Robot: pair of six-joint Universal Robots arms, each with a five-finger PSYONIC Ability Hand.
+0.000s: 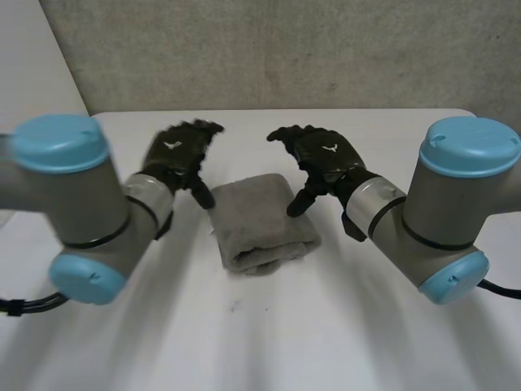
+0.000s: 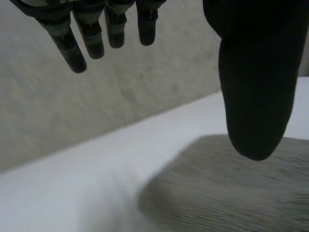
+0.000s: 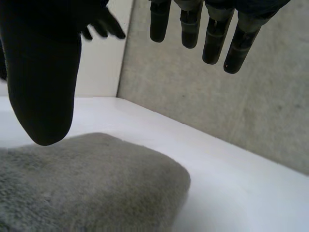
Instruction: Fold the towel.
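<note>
Hovering: left robot hand (image 1: 181,155) and right robot hand (image 1: 321,159), both spread and holding nothing, flank the folded grey towel (image 1: 260,224) at mid tabletop (image 1: 269,342). Risk: either dipping low could snag the top layer and undo the fold.

One folded grey towel (image 1: 260,224), one white table (image 1: 269,334), two black hands, left hand (image 1: 181,155) and right hand (image 1: 324,156), two grey arms, left arm (image 1: 77,204) and right arm (image 1: 444,216).
</note>
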